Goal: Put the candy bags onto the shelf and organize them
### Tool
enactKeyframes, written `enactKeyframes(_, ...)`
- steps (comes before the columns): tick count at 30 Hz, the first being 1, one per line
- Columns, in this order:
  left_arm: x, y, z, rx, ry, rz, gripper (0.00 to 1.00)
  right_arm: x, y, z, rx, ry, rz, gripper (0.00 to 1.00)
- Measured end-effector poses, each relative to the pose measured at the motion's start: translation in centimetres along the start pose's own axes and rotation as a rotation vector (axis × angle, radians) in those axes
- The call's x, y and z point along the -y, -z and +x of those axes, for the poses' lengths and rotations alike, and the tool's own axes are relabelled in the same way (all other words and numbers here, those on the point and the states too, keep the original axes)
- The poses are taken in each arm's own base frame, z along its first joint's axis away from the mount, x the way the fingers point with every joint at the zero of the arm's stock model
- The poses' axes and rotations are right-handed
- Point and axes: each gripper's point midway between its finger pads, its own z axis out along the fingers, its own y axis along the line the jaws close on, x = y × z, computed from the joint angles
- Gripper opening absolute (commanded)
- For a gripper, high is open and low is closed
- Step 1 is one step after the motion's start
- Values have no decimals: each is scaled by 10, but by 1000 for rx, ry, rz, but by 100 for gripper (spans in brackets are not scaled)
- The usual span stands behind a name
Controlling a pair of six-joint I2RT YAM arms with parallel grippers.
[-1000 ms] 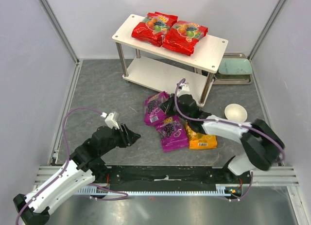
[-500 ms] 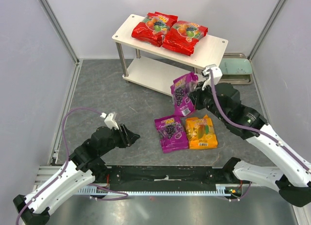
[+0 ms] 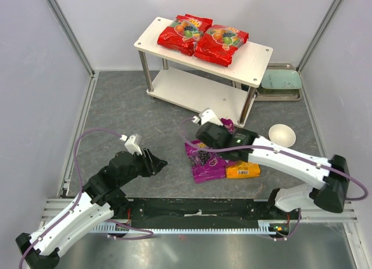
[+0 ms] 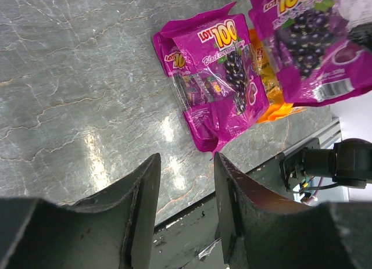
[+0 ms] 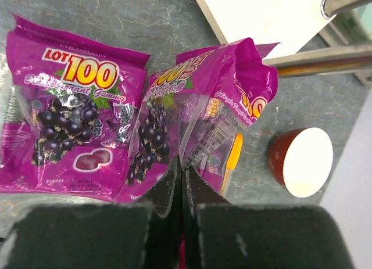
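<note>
Two red candy bags [image 3: 185, 32] [image 3: 221, 43] lie side by side on the top board of the white shelf [image 3: 256, 60]. My right gripper [image 3: 218, 134] is shut on a folded purple candy bag [image 5: 197, 106], held over the floor in front of the shelf; a corner of it shows in the top view [image 3: 228, 125]. A second purple bag [image 3: 204, 160] lies flat on the floor, also in the right wrist view [image 5: 70, 129]. The orange bag [image 3: 243, 169] lies right of it, partly under my arm. My left gripper [image 4: 186, 158] is open and empty, left of the floor bags.
A small red bowl with a white inside [image 3: 282, 134] stands on the floor right of the bags. A pale green tray [image 3: 281, 80] sits behind the shelf's right end. The shelf's lower board [image 3: 197, 92] and its metal legs [image 3: 248, 104] are close behind my right gripper.
My right gripper took the purple bag off the floor, raised it towards the shelf's right leg, then swung it left and lower, over the floor bags. The left arm has not moved.
</note>
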Motion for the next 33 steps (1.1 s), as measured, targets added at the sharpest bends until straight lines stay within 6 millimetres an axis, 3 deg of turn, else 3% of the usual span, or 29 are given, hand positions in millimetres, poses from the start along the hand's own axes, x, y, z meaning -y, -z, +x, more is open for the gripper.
enactKeyframes(5,0,0,0,1,0,1,48,-35,-12,7,-27,173,61,1)
enactKeyframes(7,0,0,0,2,0,2,48,-55,-15,9,-26,237,60,6)
enactKeyframes(8,0,0,0,2,0,2,48,-66,-15,11,-27,267,52,17)
enactKeyframes(10,0,1,0,2,0,2,49,-86,-16,16,-28,298,20,25)
enactKeyframes(11,0,1,0,2,0,1,49,-96,-16,18,-27,302,-13,38)
enactKeyframes(12,-1,1,0,1,0,0,49,-106,-14,19,-22,296,-46,44)
enactKeyframes(15,-2,2,1,-1,0,-4,49,-141,-2,10,34,226,-190,59)
enactKeyframes(17,-2,3,1,-2,0,-6,49,-153,13,-2,98,154,-276,68)
enactKeyframes(19,-3,3,2,-3,0,-7,49,-148,32,-17,178,64,-333,70)
enactKeyframes(21,-3,3,2,-5,0,-9,49,-127,52,-35,266,-43,-363,71)
enactKeyframes(23,-3,3,2,-4,0,-8,49,-91,71,-56,360,-193,-360,72)
enactKeyframes(26,-3,3,3,-7,0,-9,49,-36,70,-67,418,-386,-281,73)
enactKeyframes(29,-3,1,3,-12,0,-11,48,7,44,-46,387,-531,-153,79)
enactKeyframes(31,-4,1,4,-16,0,-15,48,16,24,-21,335,-580,-101,90)
enactKeyframes(33,-4,0,4,-18,0,-17,48,15,8,3,283,-606,-75,94)
